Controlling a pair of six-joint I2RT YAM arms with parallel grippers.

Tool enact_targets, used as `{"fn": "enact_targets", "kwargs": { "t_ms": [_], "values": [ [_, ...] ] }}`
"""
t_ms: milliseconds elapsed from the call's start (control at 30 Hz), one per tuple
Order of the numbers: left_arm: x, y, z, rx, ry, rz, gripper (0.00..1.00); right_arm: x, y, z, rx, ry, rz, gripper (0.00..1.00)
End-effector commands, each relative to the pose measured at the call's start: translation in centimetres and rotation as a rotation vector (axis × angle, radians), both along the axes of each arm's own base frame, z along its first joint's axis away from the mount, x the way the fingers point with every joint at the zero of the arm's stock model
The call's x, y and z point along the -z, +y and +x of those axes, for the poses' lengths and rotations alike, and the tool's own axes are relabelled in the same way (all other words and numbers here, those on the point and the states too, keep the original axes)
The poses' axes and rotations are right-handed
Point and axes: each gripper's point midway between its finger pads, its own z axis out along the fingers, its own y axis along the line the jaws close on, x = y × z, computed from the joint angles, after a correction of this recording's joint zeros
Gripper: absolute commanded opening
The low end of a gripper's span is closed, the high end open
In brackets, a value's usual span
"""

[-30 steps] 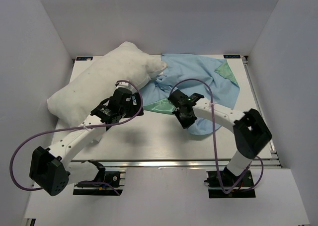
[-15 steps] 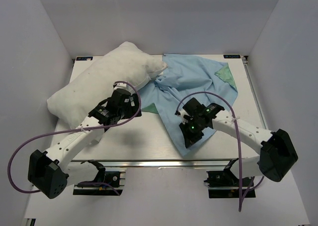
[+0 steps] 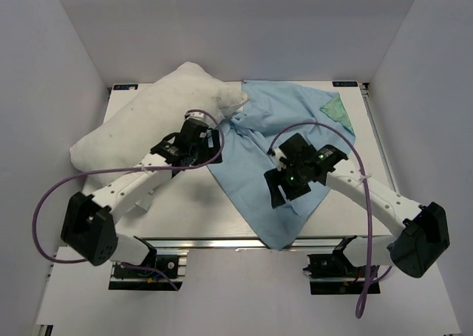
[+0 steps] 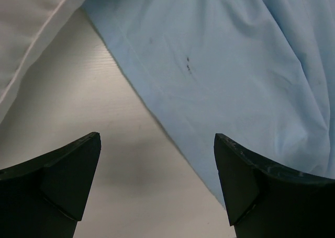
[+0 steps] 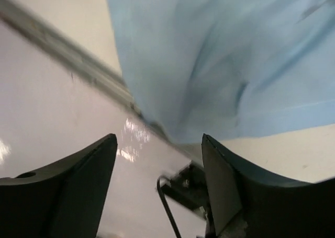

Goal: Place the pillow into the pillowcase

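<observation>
The white pillow (image 3: pixel 144 125) lies at the table's back left, and one edge of it shows in the left wrist view (image 4: pixel 26 23). The pillowcase (image 3: pixel 284 118) is spread plain light-blue side up from the back right down to the near edge, with a teal patterned corner (image 3: pixel 338 108) at the far right. My left gripper (image 3: pixel 216 146) hangs open over bare table beside the pillowcase's left edge (image 4: pixel 235 65). My right gripper (image 3: pixel 276 190) is open above the pillowcase's near part (image 5: pixel 209 55), with nothing between its fingers.
The pillowcase's near corner (image 3: pixel 279 240) reaches the table's front rail (image 5: pixel 78 65). White enclosure walls stand on the left, right and back. Purple cables loop from both arms.
The right gripper pulled the pillowcase toward the near edge, then opened and let it go. The left arm shifted slightly beside the pillowcase's left edge.
</observation>
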Motion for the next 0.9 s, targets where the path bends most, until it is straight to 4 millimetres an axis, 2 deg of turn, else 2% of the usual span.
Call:
{"fn": "enact_targets", "kwargs": {
  "t_ms": [0, 33, 67, 100, 133, 167, 200, 233, 267, 300, 333, 367, 400, 433, 467, 500, 533, 567, 600, 667, 700, 767, 800, 833, 867],
  "values": [
    [0.3, -2.7, 2.1, 0.065, -0.002, -0.037, 0.98, -2.0, 0.4, 7.0, 0.185, -0.182, 0.046, 0.73],
    [0.1, -3.3, 2.8, 0.069, 0.001, -0.045, 0.98, -2.0, -0.6, 9.3, 0.278, -0.171, 0.086, 0.73],
    [0.6, -3.6, 3.2, 0.065, 0.013, -0.041, 0.98, -2.3, -0.6, 11.3, 0.326, -0.186, 0.139, 0.73],
    [2.2, -4.0, 3.5, 0.069, 0.046, -0.026, 0.98, -1.3, -0.7, 12.6, 0.353, -0.158, 0.141, 0.74],
    [2.5, -4.3, 4.0, 0.069, 0.049, -0.027, 0.98, -1.0, -1.8, 14.7, 0.395, -0.186, 0.126, 0.76],
    [3.1, -4.5, 4.4, 0.067, 0.057, -0.021, 0.98, -1.8, -1.8, 17.0, 0.421, -0.247, 0.127, 0.76],
    [4.8, -4.7, 4.7, 0.060, 0.091, 0.000, 0.98, -0.2, -2.8, 19.0, 0.453, -0.267, 0.044, 0.76],
    [4.6, -5.1, 5.6, 0.052, 0.087, 0.001, 0.98, 0.3, -3.3, 20.7, 0.470, -0.285, 0.015, 0.77],
    [5.1, -5.3, 6.0, 0.045, 0.096, 0.010, 0.98, -0.8, -3.3, 23.1, 0.476, -0.333, 0.026, 0.78],
    [5.8, -5.0, 6.4, 0.029, 0.113, 0.034, 0.98, 1.7, -3.5, 24.7, 0.484, -0.284, -0.014, 0.78],
    [7.4, -5.1, 6.8, 0.018, 0.141, 0.063, 0.98, 2.4, -5.1, 26.5, 0.528, -0.266, -0.029, 0.76],
    [7.1, -5.4, 7.8, 0.005, 0.128, 0.062, 0.98, 0.5, -5.1, 29.5, 0.562, -0.301, -0.002, 0.75],
    [7.6, -5.2, 8.3, -0.012, 0.136, 0.082, 0.98, 3.6, -5.6, 30.1, 0.562, -0.216, -0.047, 0.74],
    [9.1, -5.0, 8.6, -0.023, 0.163, 0.100, 0.98, 4.2, -6.7, 31.5, 0.588, -0.223, -0.063, 0.73],
    [8.8, -5.0, 9.7, -0.043, 0.158, 0.084, 0.98, 4.7, -7.0, 32.6, 0.598, -0.226, -0.067, 0.73],
    [9.3, -5.0, 9.8, -0.041, 0.185, 0.076, 0.98, 5.6, -8.3, 34.5, 0.611, -0.241, -0.108, 0.73],
    [10.4, -4.9, 10.0, -0.049, 0.210, 0.081, 0.98, 6.2, -9.0, 35.2, 0.627, -0.241, -0.133, 0.73],
    [10.6, -4.6, 10.5, -0.065, 0.213, 0.073, 0.98, 6.6, -9.6, 35.6, 0.638, -0.239, -0.158, 0.73],
    [10.6, -4.6, 11.1, -0.070, 0.206, 0.067, 0.98, 7.5, -11.1, 36.1, 0.656, -0.227, -0.215, 0.73],
    [11.8, -4.2, 11.6, -0.074, 0.216, 0.081, 0.98, 8.9, -12.5, 35.9, 0.670, -0.204, -0.268, 0.73],
    [11.5, -4.5, 12.2, -0.069, 0.207, 0.075, 0.98, 9.8, -13.7, 35.3, 0.681, -0.182, -0.297, 0.73],
    [12.6, -4.9, 12.6, -0.042, 0.218, 0.083, 0.98, 10.7, -15.1, 34.3, 0.711, -0.143, -0.321, 0.73],
    [12.4, -5.3, 13.1, -0.030, 0.209, 0.075, 0.98, 11.1, -16.5, 33.8, 0.741, -0.121, -0.334, 0.73],
    [12.5, -5.8, 13.4, -0.009, 0.207, 0.063, 0.98, 12.2, -17.4, 32.5, 0.762, -0.079, -0.359, 0.73],
    [13.5, -6.1, 13.7, 0.007, 0.217, 0.073, 0.98, 12.3, -18.4, 31.5, 0.791, -0.052, -0.384, 0.73]
  ]
}}
